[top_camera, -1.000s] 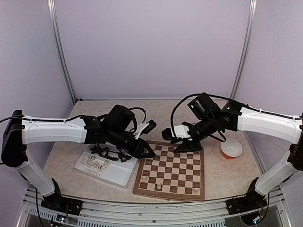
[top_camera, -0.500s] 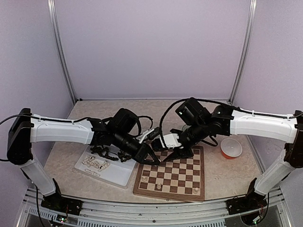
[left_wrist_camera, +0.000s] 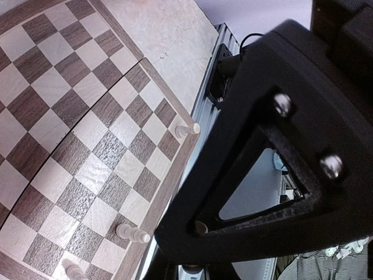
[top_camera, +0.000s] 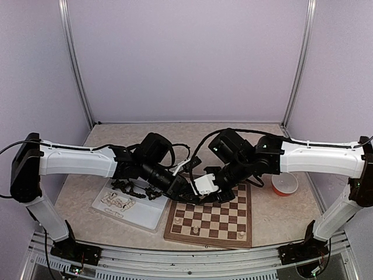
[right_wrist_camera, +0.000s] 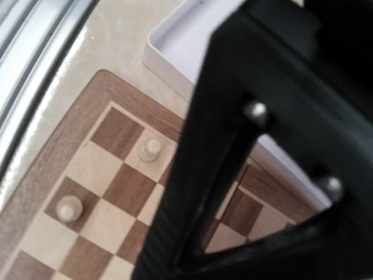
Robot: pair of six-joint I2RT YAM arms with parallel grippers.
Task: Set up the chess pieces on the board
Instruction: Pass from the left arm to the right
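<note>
checking the workspace, we find both arms reaching in over the far left corner of the board (top_camera: 217,217). the left gripper (top_camera: 184,190) comes in from the board's left side. the right gripper (top_camera: 208,188) comes in from its right. their tips are just beside each other above that corner.

gripper state:
- left gripper: jaws closed. we cannot tell whether a piece sits between them, as the wrist view shows only one dark finger.
- right gripper: we cannot tell how its jaws stand. its own finger fills most of the right wrist view.

location of the task's things:
- a few cream pieces (top_camera: 195,229) stand upright on the board's near rows, well apart from both grippers.
- the dark pieces (top_camera: 135,189) lie in a heap at the far end of the white tray (top_camera: 145,217), which is just left of the board.
- more cream pieces (top_camera: 116,202) lie in the same tray, nearer its left edge.
- a red bowl (top_camera: 284,184) sits off the board's far right corner.

we judge the task to be at an early stage, with most squares bare.

the coming move turns on one relation: the unplaced pieces lie to the left of the board, behind the left gripper's tips, so the left arm is the nearer one. the right arm would have to move further left to reach them. the heaped pieces lie on their sides, so we expect each to need turning upright before it is set down.
</note>
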